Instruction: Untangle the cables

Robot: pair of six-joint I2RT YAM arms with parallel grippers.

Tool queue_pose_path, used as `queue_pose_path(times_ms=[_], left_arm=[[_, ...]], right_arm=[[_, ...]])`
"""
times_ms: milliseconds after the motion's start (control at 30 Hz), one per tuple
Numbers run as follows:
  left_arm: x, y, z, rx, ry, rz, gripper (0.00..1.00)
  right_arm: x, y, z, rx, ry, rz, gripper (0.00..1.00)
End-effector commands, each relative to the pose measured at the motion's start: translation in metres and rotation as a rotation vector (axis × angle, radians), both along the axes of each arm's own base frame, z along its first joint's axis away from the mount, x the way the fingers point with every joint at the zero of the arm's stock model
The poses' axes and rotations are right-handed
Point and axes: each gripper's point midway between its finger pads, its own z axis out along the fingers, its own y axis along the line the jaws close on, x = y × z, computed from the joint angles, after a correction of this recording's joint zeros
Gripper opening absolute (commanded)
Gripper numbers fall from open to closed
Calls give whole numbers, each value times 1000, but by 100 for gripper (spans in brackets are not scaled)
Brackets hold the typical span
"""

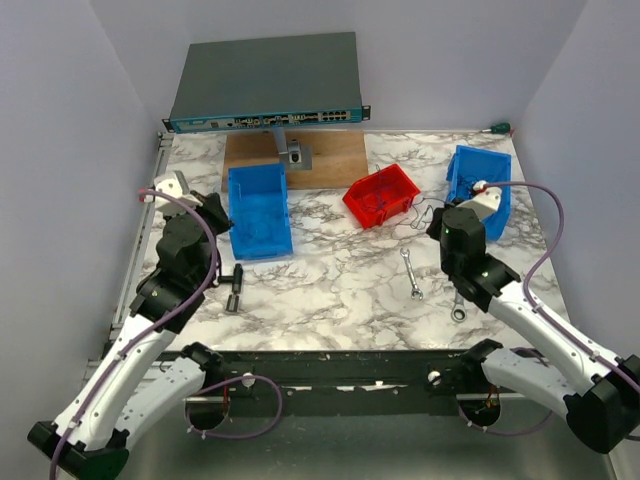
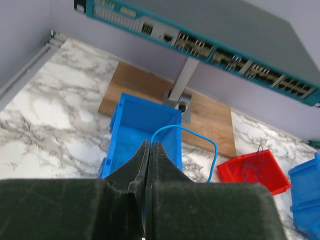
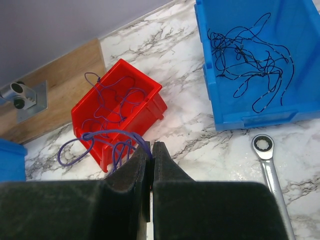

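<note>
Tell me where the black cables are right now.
In the right wrist view, the black cables lie loose inside the blue bin at upper right, right of the red bin.

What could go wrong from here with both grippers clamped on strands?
The purple strand in the right gripper runs into the tangle in the red bin; pulling may drag the clump out or tip the bin. The left gripper pinches the blue cable at its tips only, so it may slip free.
</note>
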Motion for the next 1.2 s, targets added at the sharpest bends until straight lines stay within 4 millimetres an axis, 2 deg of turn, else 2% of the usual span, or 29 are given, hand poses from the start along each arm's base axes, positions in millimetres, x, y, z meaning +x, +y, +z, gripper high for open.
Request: queue_pose_path(times_ms=[0, 167, 267, 367, 500, 667, 700, 767, 800, 833, 867, 900, 933, 1000, 1100, 1167], left_arm=[[10, -5, 29, 112, 16, -29, 0], [32, -11, 46, 164, -3, -27, 0], [50, -15, 42, 188, 30, -17, 0], [71, -19, 27, 196, 64, -13, 0], [94, -24, -13, 179, 130, -13, 0], [121, -28, -92, 105, 274, -12, 0], [125, -31, -106, 93, 317, -36, 3], [128, -36, -126, 105, 395, -64, 24], [128, -39, -127, 110, 407, -80, 45], [126, -41, -127, 109, 412, -94, 58], [123, -42, -126, 105, 406, -105, 70], [119, -43, -121, 97, 389, -119, 77], [114, -43, -116, 91, 373, -128, 83], [103, -45, -105, 77, 333, -152, 88], [81, -50, -88, 69, 272, -199, 98], [64, -57, -83, 69, 241, -233, 99]], right_arm=[[0, -3, 18, 0, -35, -8, 1], [0, -2, 21, 5, -43, 5, 1], [-1, -1, 22, 9, -50, 12, 1], [-1, -1, 25, 6, -56, 13, 1], [-1, -2, 31, 7, -69, 13, 1], [1, -1, 37, 6, -76, 13, 1], [1, -1, 37, 5, -75, 15, 1], [1, -1, 35, 4, -71, 14, 1], [0, -1, 33, 2, -68, 14, 1], [0, -2, 31, -3, -63, 14, 1], [1, -2, 28, -11, -55, 12, 1], [2, -1, 25, -18, -46, 17, 1], [4, 0, 22, -30, -36, 23, 0], [13, 1, 14, -43, -5, 40, 1], [32, -15, 1, 1, 47, 30, 1], [43, -29, 2, 19, 49, 9, 1]])
